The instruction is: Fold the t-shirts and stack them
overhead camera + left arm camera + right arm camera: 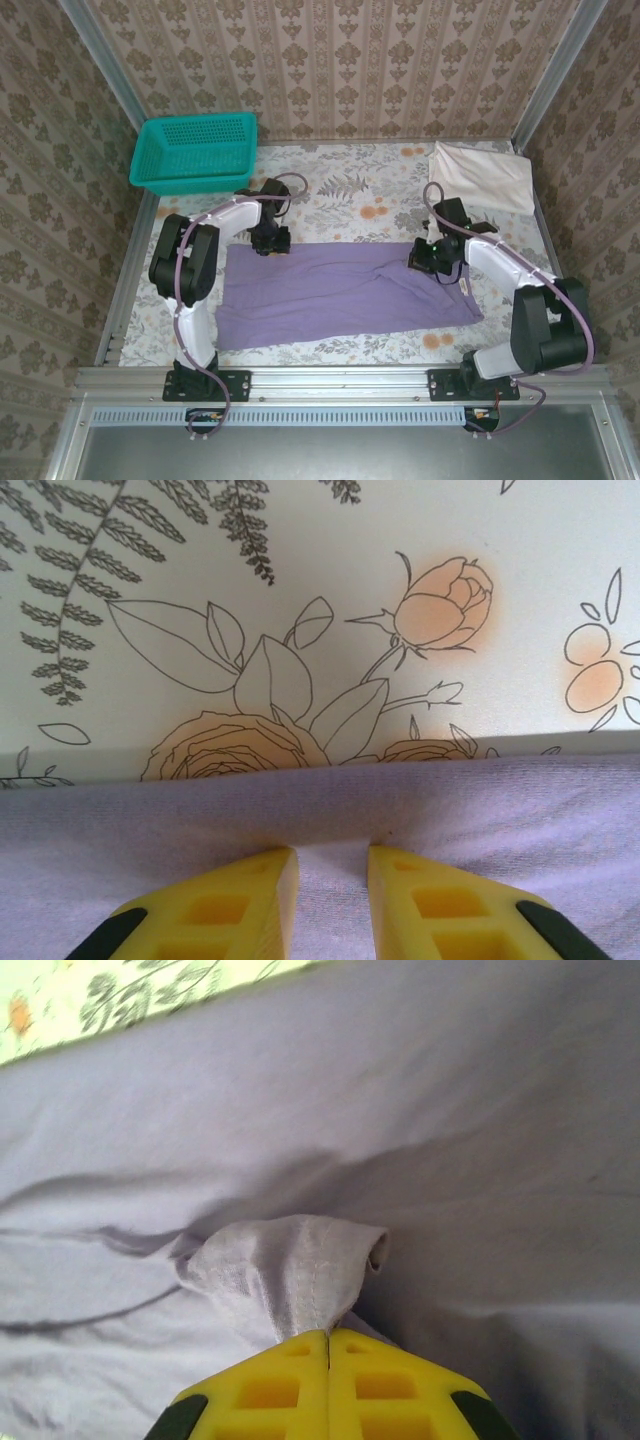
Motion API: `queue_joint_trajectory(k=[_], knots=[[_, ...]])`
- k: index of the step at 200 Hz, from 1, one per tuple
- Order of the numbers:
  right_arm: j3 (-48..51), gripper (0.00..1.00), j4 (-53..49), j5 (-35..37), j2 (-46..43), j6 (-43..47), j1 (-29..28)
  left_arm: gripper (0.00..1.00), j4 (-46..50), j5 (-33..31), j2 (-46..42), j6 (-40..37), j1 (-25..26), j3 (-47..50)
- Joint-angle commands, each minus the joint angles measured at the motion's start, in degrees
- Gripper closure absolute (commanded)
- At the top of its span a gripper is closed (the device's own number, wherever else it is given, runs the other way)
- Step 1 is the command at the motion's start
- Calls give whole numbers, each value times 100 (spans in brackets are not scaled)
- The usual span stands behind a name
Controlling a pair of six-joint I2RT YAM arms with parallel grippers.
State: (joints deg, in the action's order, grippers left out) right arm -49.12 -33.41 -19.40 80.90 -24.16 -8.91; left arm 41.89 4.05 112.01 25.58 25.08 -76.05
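both arms bend low over the lavender shirt (340,295), spread flat at centre frame. right claw (328,1338) is pressed together, pinching a tuft of it. left claw (332,865) stands slightly parted at its upper edge; whether it grips cloth, cannot tell. off-white shirt (482,175) lies upper right.

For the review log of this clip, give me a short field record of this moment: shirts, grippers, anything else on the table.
purple shirt: lying flat mid-table
off-white shirt: folded, far right corner
left gripper: jaws slightly apart at purple shirt's far edge, grip unclear
right gripper: shut, pinching a fold of the purple shirt
teal basket: far left corner
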Motion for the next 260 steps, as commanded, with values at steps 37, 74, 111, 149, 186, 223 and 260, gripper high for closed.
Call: queue_joint_trajectory(k=[37,74,111,149,186,223,260], knots=[[321,92,-461,-255,-426,-76,-735,74,246,-359,118,-121,-65,-4],[480,90,-407,-242,-384,-237,-1291,73,258,-358,127,-130,-58,-33],[665,88,-310,-418,-291,-421,-1742,73,235,-339,128,-112,-65,12],[773,67,-367,-460,-279,-470,-1921,71,197,-340,120,-87,-63,50],[533,64,-606,-604,-163,-561,-1861,71,247,-402,95,-92,-60,-53],[98,63,-743,-447,-582,-1118,-622,69,240,-511,-359,-94,-64,-174],[-104,65,-371,156,-383,-1532,761,67,-48,-619,-882,-60,-77,58]])
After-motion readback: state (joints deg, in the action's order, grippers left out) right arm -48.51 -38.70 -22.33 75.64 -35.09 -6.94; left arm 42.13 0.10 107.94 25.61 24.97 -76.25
